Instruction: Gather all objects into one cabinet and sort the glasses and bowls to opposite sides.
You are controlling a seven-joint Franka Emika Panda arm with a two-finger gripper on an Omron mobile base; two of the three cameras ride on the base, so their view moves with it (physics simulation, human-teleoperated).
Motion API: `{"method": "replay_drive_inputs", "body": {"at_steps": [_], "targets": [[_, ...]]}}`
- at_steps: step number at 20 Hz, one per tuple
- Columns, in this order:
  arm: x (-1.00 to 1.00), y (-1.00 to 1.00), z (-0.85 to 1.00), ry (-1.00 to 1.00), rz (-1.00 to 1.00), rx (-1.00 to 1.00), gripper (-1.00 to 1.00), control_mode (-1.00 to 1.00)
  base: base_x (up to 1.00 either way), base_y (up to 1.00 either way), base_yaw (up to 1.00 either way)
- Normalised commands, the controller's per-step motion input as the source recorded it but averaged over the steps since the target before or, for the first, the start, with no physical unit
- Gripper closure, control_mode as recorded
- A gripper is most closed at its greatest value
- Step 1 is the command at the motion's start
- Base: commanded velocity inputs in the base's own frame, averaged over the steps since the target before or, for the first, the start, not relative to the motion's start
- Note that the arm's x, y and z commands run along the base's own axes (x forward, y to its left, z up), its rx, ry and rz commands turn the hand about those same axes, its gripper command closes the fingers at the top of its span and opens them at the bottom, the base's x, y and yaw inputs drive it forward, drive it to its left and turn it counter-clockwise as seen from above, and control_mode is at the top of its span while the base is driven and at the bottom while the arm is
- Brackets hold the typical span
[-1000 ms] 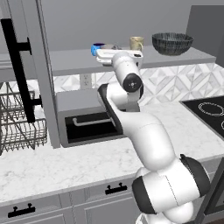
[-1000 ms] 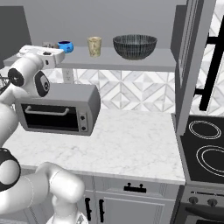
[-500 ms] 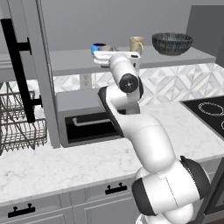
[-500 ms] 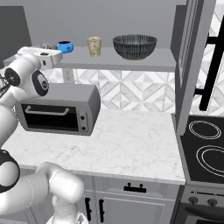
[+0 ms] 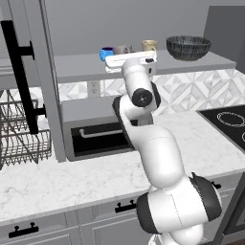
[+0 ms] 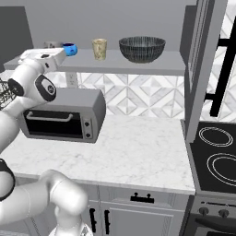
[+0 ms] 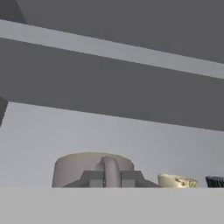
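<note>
My gripper (image 7: 110, 178) is shut on the handle of the grey-taupe mug (image 7: 89, 167), which I hold tilted just above the grey cabinet shelf (image 5: 206, 61). In the left base view the mug (image 5: 122, 49) peeks out just behind my white hand (image 5: 130, 61). The small bright blue bowl (image 5: 106, 52) sits right beside it on the left. To the right along the shelf are the cream mug (image 5: 149, 45) and then the wide dark ribbed bowl (image 5: 188, 47). In the right base view the order is the same: blue bowl (image 6: 70, 48), cream mug (image 6: 99, 48), dark bowl (image 6: 142, 48).
The open cabinet door with its long black bar handle (image 5: 21, 76) stands at the left. Under the shelf a toaster oven (image 5: 91, 129) sits on the marble counter (image 6: 138, 147). A wire dish rack (image 5: 19, 139) is at far left, and a stovetop (image 6: 221, 156) at right.
My hand has turned slightly at the shelf's left end and stays shut on the grey mug. The blue bowl, cream mug and dark bowl have not moved.
</note>
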Motion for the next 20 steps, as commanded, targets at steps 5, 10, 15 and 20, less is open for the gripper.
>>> {"method": "replay_drive_inputs", "body": {"at_steps": [5,10,15,20], "targets": [[0.53,-0.14,0.0,-0.06,-0.06,0.01,1.0,-1.0,0.0,0.0,0.0],[0.41,-0.02,0.0,0.0,0.0,0.1,1.0,-1.0,0.0,0.0,0.0],[0.0,0.0,-0.31,0.02,0.0,0.03,1.0,-1.0,0.0,0.0,0.0],[0.0,0.0,-0.11,0.0,0.0,0.01,1.0,-1.0,0.0,0.0,0.0]]}}
